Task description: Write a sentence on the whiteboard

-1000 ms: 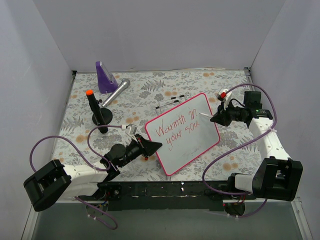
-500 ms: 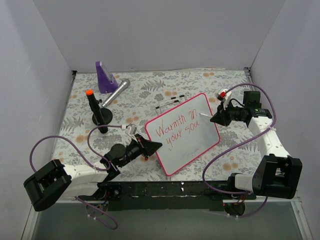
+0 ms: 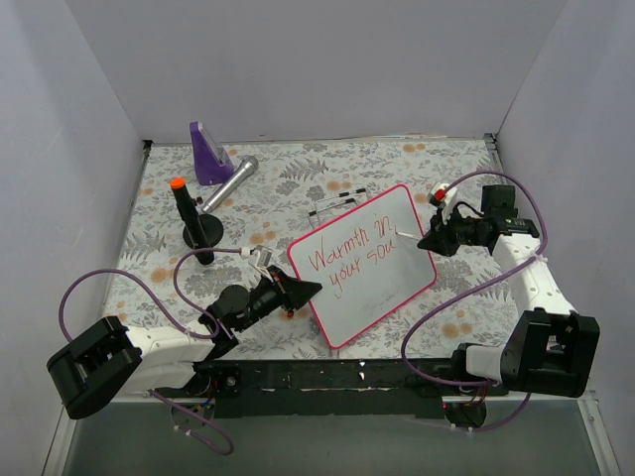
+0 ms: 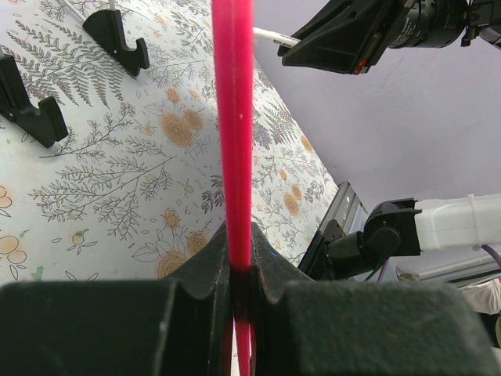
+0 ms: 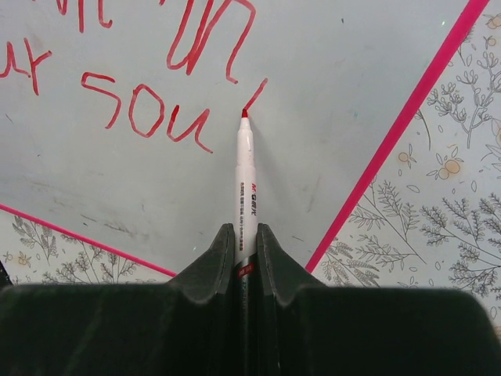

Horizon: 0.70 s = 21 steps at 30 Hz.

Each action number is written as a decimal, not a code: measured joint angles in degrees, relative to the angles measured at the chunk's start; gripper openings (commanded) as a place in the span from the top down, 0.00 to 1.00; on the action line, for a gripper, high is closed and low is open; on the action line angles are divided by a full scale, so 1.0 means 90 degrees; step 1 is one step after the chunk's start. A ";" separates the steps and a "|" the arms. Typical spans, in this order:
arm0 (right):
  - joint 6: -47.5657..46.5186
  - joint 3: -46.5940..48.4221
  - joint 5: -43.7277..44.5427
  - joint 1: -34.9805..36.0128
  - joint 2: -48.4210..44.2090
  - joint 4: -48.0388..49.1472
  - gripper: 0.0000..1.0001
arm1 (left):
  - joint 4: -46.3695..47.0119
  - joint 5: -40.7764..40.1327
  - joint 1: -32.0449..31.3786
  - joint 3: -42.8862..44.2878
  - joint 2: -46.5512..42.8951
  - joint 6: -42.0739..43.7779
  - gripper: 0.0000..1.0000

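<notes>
The whiteboard, white with a pink frame, lies tilted in the middle of the floral table. The sentence is in red and reads "Warmth in your sou", with a short slanted stroke after it. My left gripper is shut on the board's pink frame at its near-left edge. My right gripper is shut on a white marker. The marker's red tip rests on the board at the lower end of that short stroke. The black ends of a metal wire stand show in the left wrist view.
A purple wedge and a silver microphone lie at the back left. A black stand with an orange-topped stick is nearby. A metal wire stand with black ends lies behind the board. A red-and-white camera mount sits on the right wrist.
The right wrist has shifted slightly at the board's right edge, with the marker tip staying near the last stroke. The left arm and the board have not moved.
</notes>
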 measured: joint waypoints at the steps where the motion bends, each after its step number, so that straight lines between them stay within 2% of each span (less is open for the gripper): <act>1: -0.0022 -0.0032 0.0007 0.0000 -0.0024 -0.0044 0.99 | -0.0002 0.0000 0.0000 0.0000 0.0000 -0.0002 1.00; 21: -0.0240 -0.0444 0.0359 0.0000 -0.0488 -0.0389 0.99 | -0.0024 0.0017 0.0002 -0.0015 -0.0056 0.0012 1.00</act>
